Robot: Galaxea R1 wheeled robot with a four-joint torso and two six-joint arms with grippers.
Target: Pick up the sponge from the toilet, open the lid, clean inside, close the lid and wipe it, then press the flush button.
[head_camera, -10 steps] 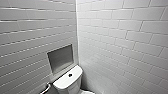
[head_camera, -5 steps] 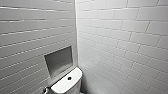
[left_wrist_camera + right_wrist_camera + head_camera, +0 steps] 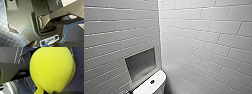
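The toilet point(image 3: 156, 87) shows as a white tank top at the lower edge of the head view, in the corner of two tiled walls. The flush button point(image 3: 152, 81) is a small dark round spot in the middle of that tank top. The sponge point(image 3: 52, 69), bright yellow and bulging, looms large in the right wrist view. It is pinched narrow at one end, where my right gripper is shut on it. Nothing is held near my left gripper in the left wrist view.
A grey recessed niche point(image 3: 141, 62) sits in the left wall just above the tank. White brick tiles cover both walls, which meet in a corner point(image 3: 159, 37). The wrist views show dark blue small-tiled floor point(image 3: 5, 37) and a loose blue cable point(image 3: 28, 30) on my own body.
The head camera has shifted a little, so the tank and niche sit slightly lower in the picture. The sponge stays held.
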